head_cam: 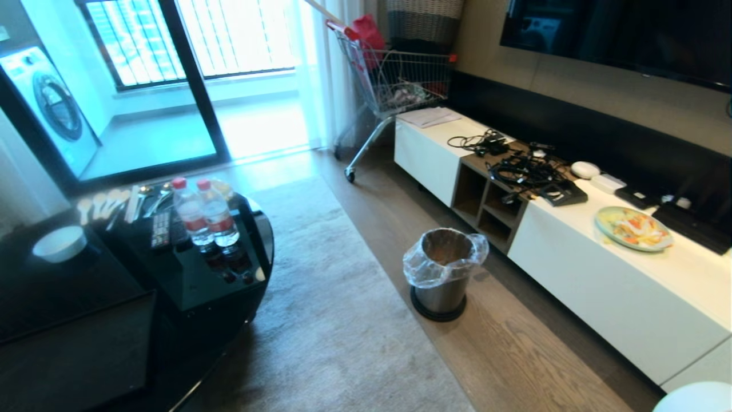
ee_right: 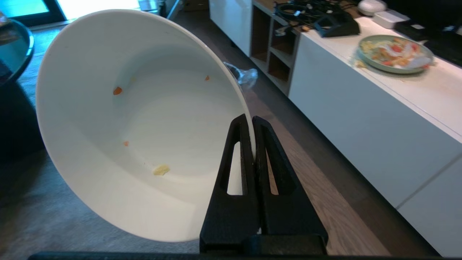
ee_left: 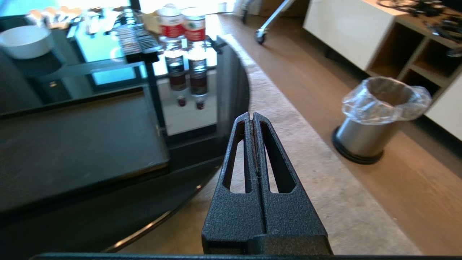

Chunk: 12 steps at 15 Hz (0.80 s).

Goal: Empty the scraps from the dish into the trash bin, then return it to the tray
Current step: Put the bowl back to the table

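Currently right pincer (ee_right: 253, 121) clamped tight on rim of tilted dish (ee_right: 144, 122), few scraps (ee_right: 161, 169) inside, left pincer (ee_left: 251, 117) closed, empty

bin (head_cam: 444, 269) mouth open | cabinet (head_cam: 600, 286) close beside | rug (head_cam: 331, 320) side free

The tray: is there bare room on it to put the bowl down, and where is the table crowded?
The tray is bare over all its visible surface. Crowded is the table's far end, with two bottles, a remote, spoons and a small bowl. The right end effector holds the bowl.
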Available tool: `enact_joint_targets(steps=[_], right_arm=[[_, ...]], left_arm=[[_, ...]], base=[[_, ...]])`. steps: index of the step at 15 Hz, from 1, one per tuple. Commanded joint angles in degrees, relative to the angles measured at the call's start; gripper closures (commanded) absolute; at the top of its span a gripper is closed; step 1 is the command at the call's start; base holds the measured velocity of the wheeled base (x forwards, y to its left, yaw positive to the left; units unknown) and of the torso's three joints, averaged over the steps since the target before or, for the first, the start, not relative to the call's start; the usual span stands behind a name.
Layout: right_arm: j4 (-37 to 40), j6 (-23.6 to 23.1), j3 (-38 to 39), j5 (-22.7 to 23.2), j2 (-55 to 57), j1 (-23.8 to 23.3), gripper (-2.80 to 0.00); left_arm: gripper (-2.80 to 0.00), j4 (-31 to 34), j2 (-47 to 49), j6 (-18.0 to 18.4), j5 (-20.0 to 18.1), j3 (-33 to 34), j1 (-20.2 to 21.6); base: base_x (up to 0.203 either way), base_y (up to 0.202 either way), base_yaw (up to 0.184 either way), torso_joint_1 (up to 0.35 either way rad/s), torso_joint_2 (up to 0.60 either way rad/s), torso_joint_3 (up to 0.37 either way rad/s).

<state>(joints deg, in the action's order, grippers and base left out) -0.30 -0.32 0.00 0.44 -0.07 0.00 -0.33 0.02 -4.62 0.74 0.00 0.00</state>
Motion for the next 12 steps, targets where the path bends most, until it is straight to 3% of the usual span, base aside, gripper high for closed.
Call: enact_joint_targets(steps=[1,12], right_arm=[[-0.04,-0.03,0.0,0.0,0.07,0.0,0.0],[-0.05,0.06,0.0,0.0,0.07,0.0,0.0]], left_arm=[[0.0,-0.02,-0.02,-0.04,0.05,0.0,0.0],[0.0,-0.02,-0.02,-0.04,0.05,0.0,0.0]], base=[[-0.001,-0.006,0.172,0.001,0.0,0.006],[-0.002,-0.01,0.17,0.003,0.0,0.002]])
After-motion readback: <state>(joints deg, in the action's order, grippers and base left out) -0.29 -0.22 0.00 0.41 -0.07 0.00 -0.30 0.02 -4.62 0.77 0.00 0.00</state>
